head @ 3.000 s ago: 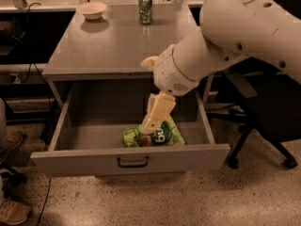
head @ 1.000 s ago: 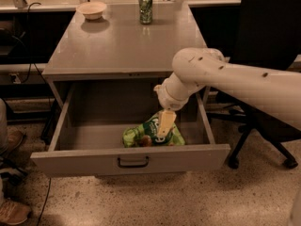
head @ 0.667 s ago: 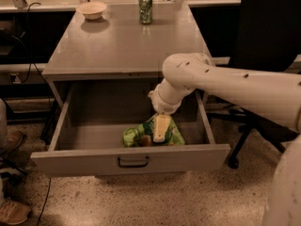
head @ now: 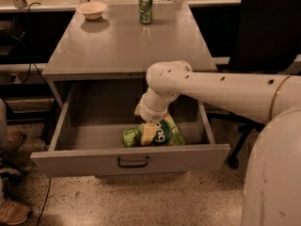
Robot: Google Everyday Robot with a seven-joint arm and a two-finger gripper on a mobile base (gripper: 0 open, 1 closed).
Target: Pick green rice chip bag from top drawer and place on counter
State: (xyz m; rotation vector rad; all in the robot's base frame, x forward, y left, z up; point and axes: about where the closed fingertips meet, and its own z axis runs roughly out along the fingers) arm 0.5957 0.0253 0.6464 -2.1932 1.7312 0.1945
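Gripper [head: 149, 132]: down inside the top drawer [head: 190, 157], its pale tan tip set over the green rice chip bag [head: 166, 133], apparently touching it. Open, closed or clamped on the bag: cannot tell, as the wrist covers the tip from above.

Green rice chip bag: on the drawer floor, close against the front panel, a little toward 3 o'clock of the drawer's centre. Crinkled green shows on both sides of the gripper, with white lettering on the 3 o'clock part.

Wrist and arm [head: 225, 91]: a white rounded wrist rises from the gripper toward 12 o'clock, bends at an elbow level with the cabinet's front edge, then runs out toward 3 o'clock to the robot's pale body [head: 275, 173] at 4 o'clock in the view.

Top drawer: pulled fully out, grey metal, with a small dark pull handle [head: 133, 162] at the front panel's centre, at 7 o'clock of the gripper.

Counter [head: 127, 46]: grey flat top directly above the drawer. A green soda can [head: 145, 8] stands upright near its far edge, at 12 o'clock of the gripper. A shallow pale bowl [head: 91, 9] sits at 11 o'clock, well apart from the can.

Surroundings: a dark office chair [head: 270, 27] at 2 o'clock, a speckled floor [head: 141, 197], and a brown shoe [head: 14, 212] at 8 o'clock.
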